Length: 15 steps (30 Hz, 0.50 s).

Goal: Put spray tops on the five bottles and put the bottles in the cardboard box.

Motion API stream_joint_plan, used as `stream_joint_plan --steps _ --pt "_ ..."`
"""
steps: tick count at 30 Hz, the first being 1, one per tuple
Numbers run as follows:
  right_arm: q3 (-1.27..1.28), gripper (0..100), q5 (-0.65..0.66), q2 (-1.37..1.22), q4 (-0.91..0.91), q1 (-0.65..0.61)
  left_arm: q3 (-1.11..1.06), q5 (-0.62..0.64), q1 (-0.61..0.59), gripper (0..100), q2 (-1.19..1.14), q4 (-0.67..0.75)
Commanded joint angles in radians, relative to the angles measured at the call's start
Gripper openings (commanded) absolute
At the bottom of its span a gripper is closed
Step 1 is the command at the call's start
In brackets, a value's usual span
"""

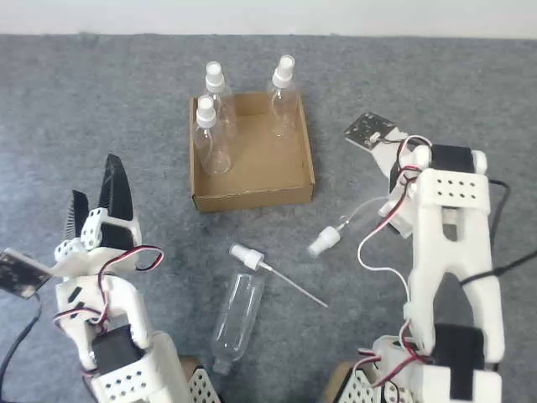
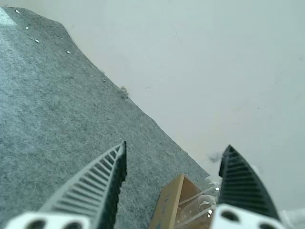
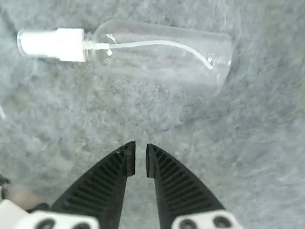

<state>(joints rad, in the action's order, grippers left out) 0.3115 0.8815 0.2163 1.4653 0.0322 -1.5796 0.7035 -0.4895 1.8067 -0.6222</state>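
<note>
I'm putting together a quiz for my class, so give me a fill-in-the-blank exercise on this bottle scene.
The cardboard box holds ___ capped bottles.
The uncapped bottle lies on its ___.
The left gripper is ___.
Missing words: three, side, open.

Three bottles stand in the cardboard box.

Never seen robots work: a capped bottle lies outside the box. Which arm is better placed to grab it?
Probably the right: the right gripper hangs just above the capped bottle, while the left gripper points away toward the wall.
</note>
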Motion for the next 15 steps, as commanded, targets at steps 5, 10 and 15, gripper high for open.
stream_joint_plan --steps 5,10,15 --pt "-0.037 10.6 0.187 0.076 -0.039 0.002 0.013 -0.008 0.003 30 0.014 0.028" --pt "-0.035 35.4 0.241 0.074 -0.039 0.001 0.013 -0.008 0.003 30 0.014 0.028" --pt "0.046 37.0 0.420 0.074 -0.044 -0.045 0.013 -0.008 0.003 30 0.014 0.028"
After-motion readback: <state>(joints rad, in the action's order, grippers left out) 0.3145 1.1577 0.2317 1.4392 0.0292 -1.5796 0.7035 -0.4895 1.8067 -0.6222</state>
